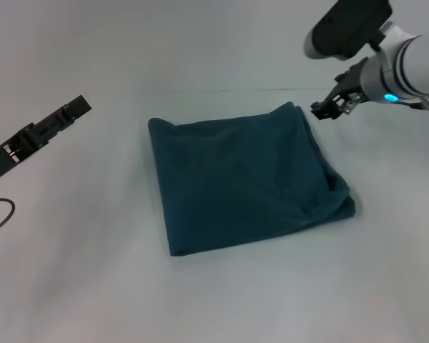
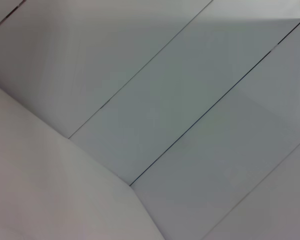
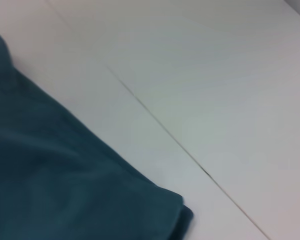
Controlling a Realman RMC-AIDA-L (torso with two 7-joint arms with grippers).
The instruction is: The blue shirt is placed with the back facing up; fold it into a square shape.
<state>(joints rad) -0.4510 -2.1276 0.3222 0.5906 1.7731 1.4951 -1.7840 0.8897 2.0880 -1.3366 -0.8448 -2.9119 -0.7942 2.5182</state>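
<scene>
The blue shirt (image 1: 243, 179) lies folded into a rough square in the middle of the white table. Its plain teal cloth shows, with the layered edges bunched at the right side. It also fills a corner of the right wrist view (image 3: 55, 170). My right gripper (image 1: 327, 108) hangs in the air just off the shirt's far right corner, apart from the cloth and holding nothing. My left gripper (image 1: 77, 107) is raised at the left, well away from the shirt. The left wrist view shows only bare white panels.
The white table (image 1: 93, 286) has a thin seam (image 1: 257, 90) running across behind the shirt. A dark cable (image 1: 1, 214) loops at the left edge under the left arm.
</scene>
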